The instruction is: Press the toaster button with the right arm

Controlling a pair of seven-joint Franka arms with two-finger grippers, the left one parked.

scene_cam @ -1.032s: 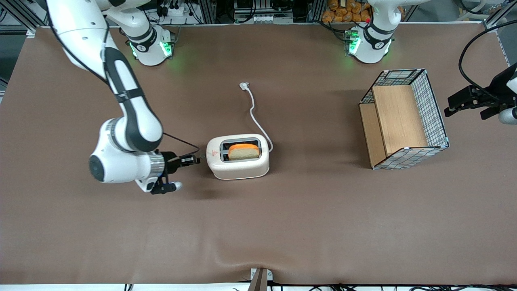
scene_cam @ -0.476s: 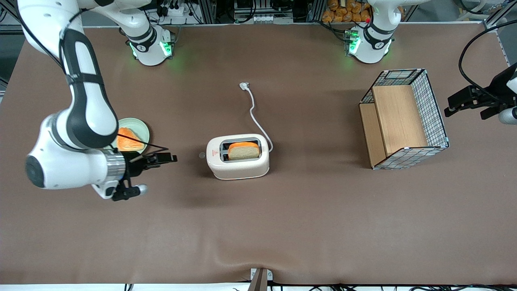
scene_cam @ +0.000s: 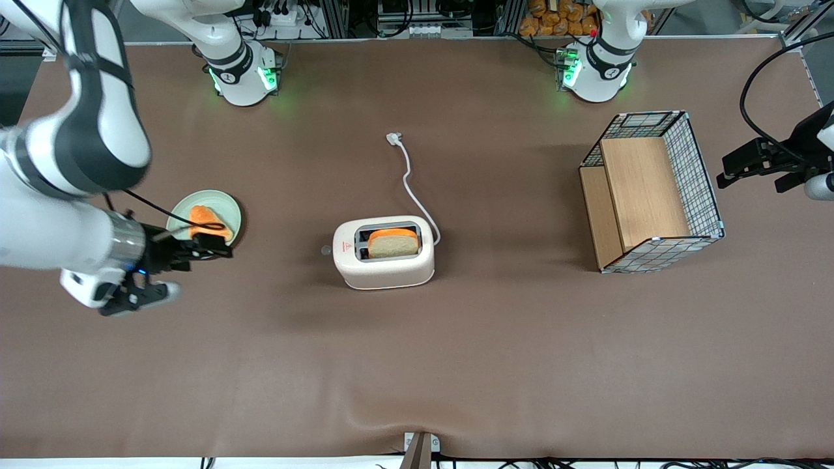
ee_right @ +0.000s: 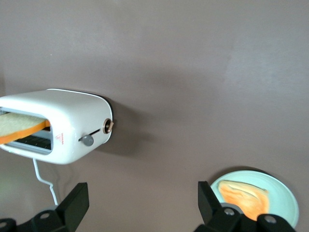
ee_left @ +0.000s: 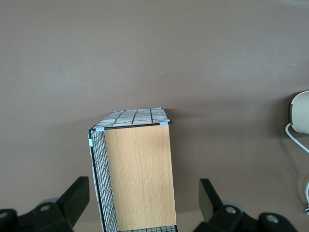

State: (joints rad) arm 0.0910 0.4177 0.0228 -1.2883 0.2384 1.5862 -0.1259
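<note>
Your right arm (scene_cam: 71, 163) has pulled back: a second ago its gripper (scene_cam: 218, 251) sat at the toaster button (scene_cam: 326, 249), and now it hangs well apart from the toaster (scene_cam: 383, 253), over the green plate (scene_cam: 228, 205). Its fingers (ee_right: 72, 208) stand apart, holding nothing. The press looks finished, or a fresh approach is needed.
</note>
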